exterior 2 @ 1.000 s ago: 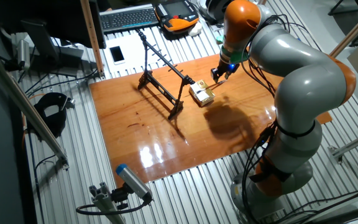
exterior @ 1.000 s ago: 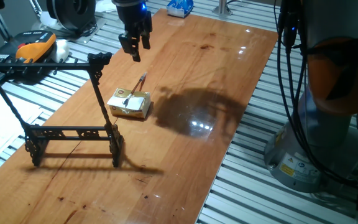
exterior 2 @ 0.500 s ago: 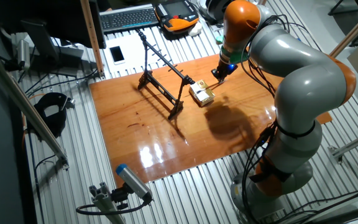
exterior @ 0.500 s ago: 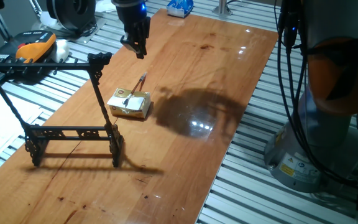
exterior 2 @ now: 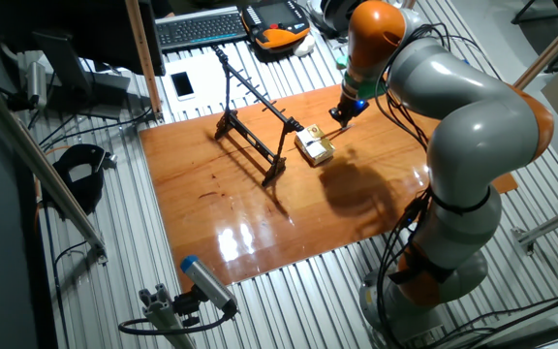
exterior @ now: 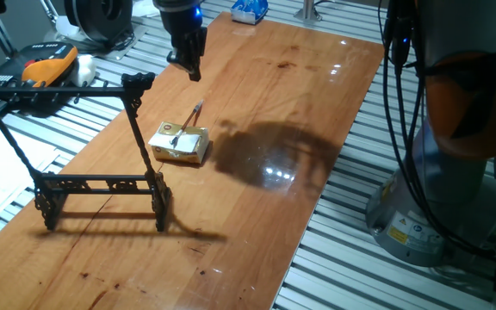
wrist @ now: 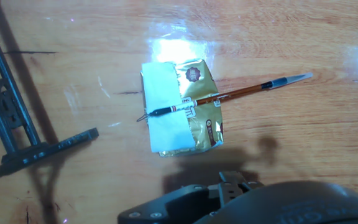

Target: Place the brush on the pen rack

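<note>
Hand (exterior: 189, 67) has rotated since a second ago, fingers now apparently together, empty, hovering beyond the block (exterior: 180, 144). Brush (wrist: 229, 97) lies across the block, right of pen rack (exterior: 102, 182). Grasp pending.

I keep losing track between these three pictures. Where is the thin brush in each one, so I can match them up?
One fixed view: the brush lies left of centre, leaning across the yellowish block, right of the black pen rack.
The other fixed view: barely visible, a thin line at the block just above centre.
Hand view: it runs across the middle, dark tip on the block.
Shared landmark: the yellowish block.
</note>
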Controlling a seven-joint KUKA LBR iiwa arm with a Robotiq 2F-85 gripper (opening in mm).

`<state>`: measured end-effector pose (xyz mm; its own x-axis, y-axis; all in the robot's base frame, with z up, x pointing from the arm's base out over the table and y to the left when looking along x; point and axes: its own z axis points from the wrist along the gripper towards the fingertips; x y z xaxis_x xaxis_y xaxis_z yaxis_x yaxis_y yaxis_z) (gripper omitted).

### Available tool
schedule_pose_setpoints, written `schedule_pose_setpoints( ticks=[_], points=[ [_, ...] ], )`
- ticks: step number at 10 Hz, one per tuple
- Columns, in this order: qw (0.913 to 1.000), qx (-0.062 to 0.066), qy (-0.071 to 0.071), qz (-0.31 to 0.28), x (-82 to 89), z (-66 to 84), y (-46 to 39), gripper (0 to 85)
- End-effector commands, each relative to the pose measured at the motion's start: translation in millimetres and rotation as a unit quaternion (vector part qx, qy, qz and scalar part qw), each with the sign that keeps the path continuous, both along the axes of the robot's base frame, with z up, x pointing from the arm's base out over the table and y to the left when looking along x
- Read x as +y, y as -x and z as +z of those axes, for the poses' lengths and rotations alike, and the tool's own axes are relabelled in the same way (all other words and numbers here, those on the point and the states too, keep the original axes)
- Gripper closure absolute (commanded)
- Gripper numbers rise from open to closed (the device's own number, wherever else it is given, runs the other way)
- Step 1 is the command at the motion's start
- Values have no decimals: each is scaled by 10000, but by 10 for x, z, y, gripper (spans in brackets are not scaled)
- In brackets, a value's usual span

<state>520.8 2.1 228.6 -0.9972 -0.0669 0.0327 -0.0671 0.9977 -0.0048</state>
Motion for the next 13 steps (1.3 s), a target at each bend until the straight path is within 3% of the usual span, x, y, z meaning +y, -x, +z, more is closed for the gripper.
schedule_pose_setpoints(
  ticks=[1,3,7,10,12,13],
  points=[
    [10000,-3,-18,-34,2,-23,-16,850],
    [10000,-3,14,-72,23,-68,-45,850],
    [9993,-183,-216,-236,33,-152,-99,850],
    [9992,-198,-193,-305,33,-236,-150,850],
    [9994,-60,-197,-265,41,-266,-173,850],
    [9996,7,-133,-264,50,-264,-179,850]
  ],
)
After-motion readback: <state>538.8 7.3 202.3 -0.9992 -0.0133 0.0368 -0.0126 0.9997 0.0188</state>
